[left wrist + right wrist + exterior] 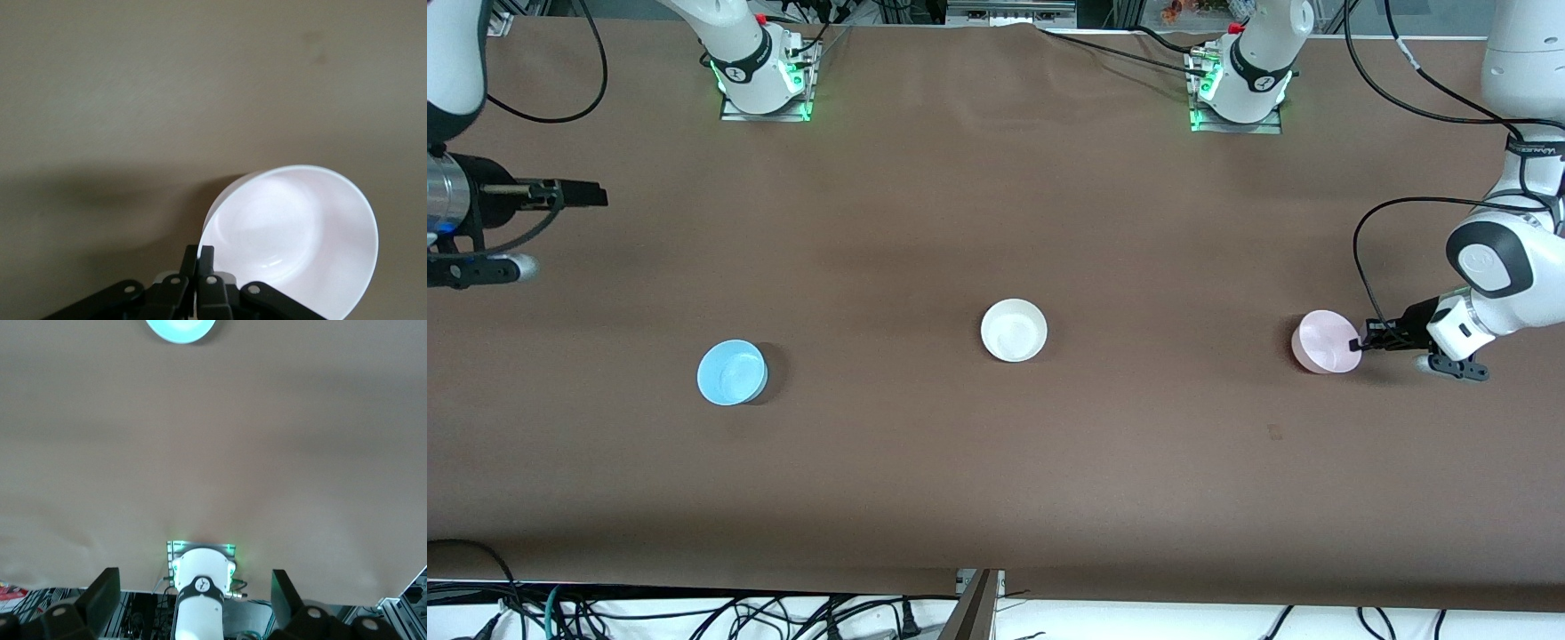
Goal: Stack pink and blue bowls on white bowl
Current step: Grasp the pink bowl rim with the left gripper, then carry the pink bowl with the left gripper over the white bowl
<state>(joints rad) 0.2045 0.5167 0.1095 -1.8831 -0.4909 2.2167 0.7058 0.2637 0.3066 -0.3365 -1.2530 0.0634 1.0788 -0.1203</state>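
Nearest the front edge of the table [996, 498], the blue bowl [732, 372] sits toward my right arm's end. The pink bowl [1327, 341] lies toward my left arm's end, tilted; my left gripper [1358, 344] has its fingers [206, 261] pinched together on the pink bowl's rim. The white bowl [1014, 330] stands mid-table, well apart from both. My right gripper [591, 193] waits, fingers [103, 595] spread wide and holding nothing, over the right-arm end.

The brown surface [996, 222] carries three bowls. The white bowl [1014, 330] sits mid-surface. The blue bowl [732, 372] lies toward the right arm's end from it, the pink bowl [1327, 341] toward the left arm's.
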